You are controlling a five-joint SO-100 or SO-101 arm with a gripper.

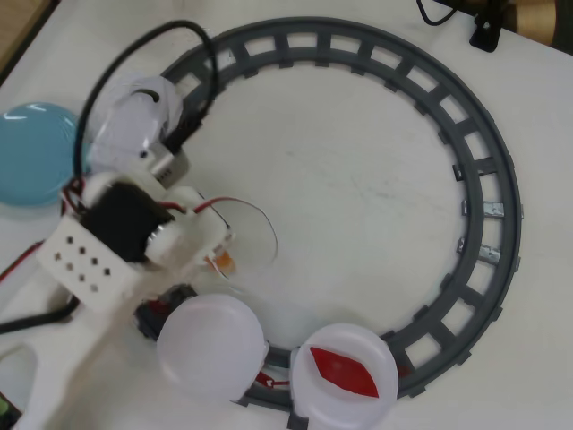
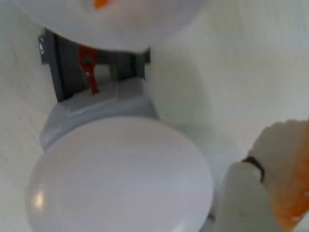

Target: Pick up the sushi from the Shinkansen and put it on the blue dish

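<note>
arm over the left side of the grey track (image 1: 483, 179)

overhead view: the gripper (image 1: 218, 257) sits at centre left, fingers pinching the sushi (image 1: 223, 262), a bit of orange showing. the blue dish (image 1: 31, 152) lies at the upper left edge. the lower white plate (image 1: 345, 372) holds a dark red piece (image 1: 343, 370).

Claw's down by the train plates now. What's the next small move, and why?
Probably a short, straight lift. Overhead, the claw sits low beside an empty white plate, and the blue dish lies up-left. In the wrist view the sushi looks close against the claw, though the grip is unclear, so lift only slightly and check that it comes along.
</note>
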